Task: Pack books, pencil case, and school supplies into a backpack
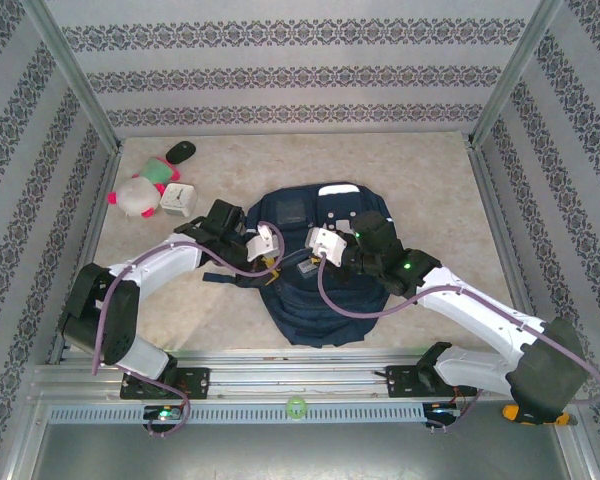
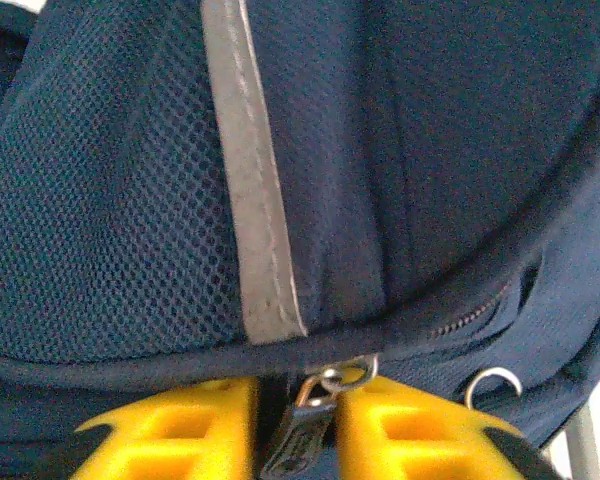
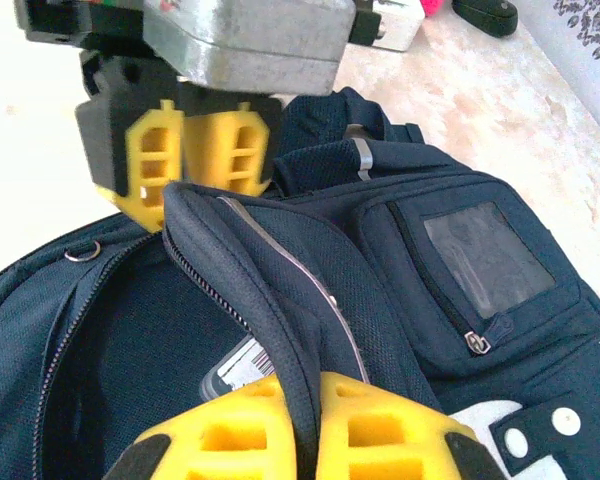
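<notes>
Your left claw clenches the zip pull on the backpack; your right claw, at its 3 o'clock, pinches the flap edge.

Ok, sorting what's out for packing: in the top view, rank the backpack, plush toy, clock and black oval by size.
1. backpack
2. plush toy
3. clock
4. black oval, only a little smaller than the clock
</notes>
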Controlling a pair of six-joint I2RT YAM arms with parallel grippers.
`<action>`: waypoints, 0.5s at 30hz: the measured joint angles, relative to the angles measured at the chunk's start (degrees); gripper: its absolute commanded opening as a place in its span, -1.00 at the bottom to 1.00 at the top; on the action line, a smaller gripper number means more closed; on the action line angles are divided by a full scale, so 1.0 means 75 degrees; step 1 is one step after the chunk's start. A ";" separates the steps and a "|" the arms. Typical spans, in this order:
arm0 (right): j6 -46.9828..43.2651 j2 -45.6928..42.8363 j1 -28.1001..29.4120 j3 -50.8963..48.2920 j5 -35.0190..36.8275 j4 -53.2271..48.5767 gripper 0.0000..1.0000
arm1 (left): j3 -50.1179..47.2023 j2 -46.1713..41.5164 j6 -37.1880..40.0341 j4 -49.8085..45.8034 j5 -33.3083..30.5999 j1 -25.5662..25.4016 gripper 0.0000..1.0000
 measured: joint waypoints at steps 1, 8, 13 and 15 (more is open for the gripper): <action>0.0038 0.0015 0.0000 0.0000 0.0044 0.0000 -1.00 | -0.0067 -0.0105 -0.0108 0.0009 -0.0090 -0.0050 -0.93; 0.0341 0.0009 0.0003 -0.0050 0.0364 0.0108 -1.00 | -0.0863 -0.1326 -0.1265 0.0644 -0.0787 -0.0259 -1.00; 0.0921 -0.0283 0.0003 -0.0274 0.0309 0.0035 -0.11 | -0.1320 -0.1935 -0.2294 0.1119 -0.1649 -0.0673 -1.00; 0.1358 -0.0498 0.0003 -0.0291 0.0268 -0.0128 0.20 | -0.1445 -0.2060 -0.2719 0.1160 -0.2028 -0.0839 -1.00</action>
